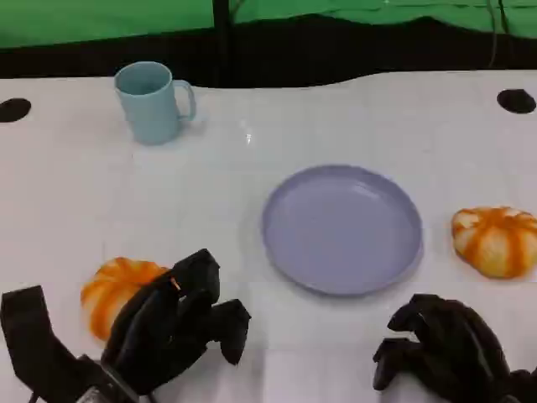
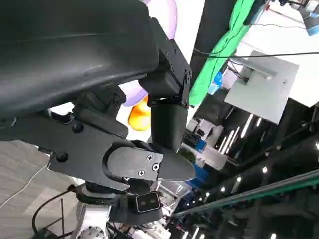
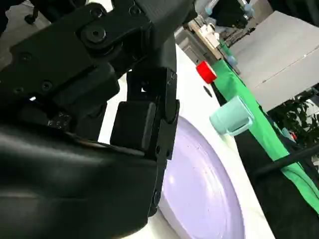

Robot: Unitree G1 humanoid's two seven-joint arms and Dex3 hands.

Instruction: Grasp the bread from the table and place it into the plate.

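White tabletop [image 1: 252, 210] running back to a dark edge and a green backdrop [image 1: 101, 17]; broad bare stretch between the two hands and the far edge

Two bread pieces, both orange and white, round and ribbed. First bread [image 1: 113, 290] just beyond and outward of the left hand [image 1: 172, 332], partly hidden behind its fingers; cannot tell whether touching. Second bread [image 1: 497, 241] beyond the right hand [image 1: 445, 344] and slightly outward, apart from it, close to the right border of the head view

One lilac plate [image 1: 342, 228], nothing on it, lying between the two hands and further out, nearer the right hand; open tabletop all round its rim. Bare strip between plate and each bread

One pale blue mug [image 1: 153, 102], upright, handle toward the plate, well beyond the left hand near the far edge

Two dark round marks on the tabletop, one [image 1: 13, 109] far left, one [image 1: 515, 101] far right

Left hand raised over the near tabletop, fingers curled inward, grasping nothing. Right hand low at the near edge, fingers curled in, also grasping nothing
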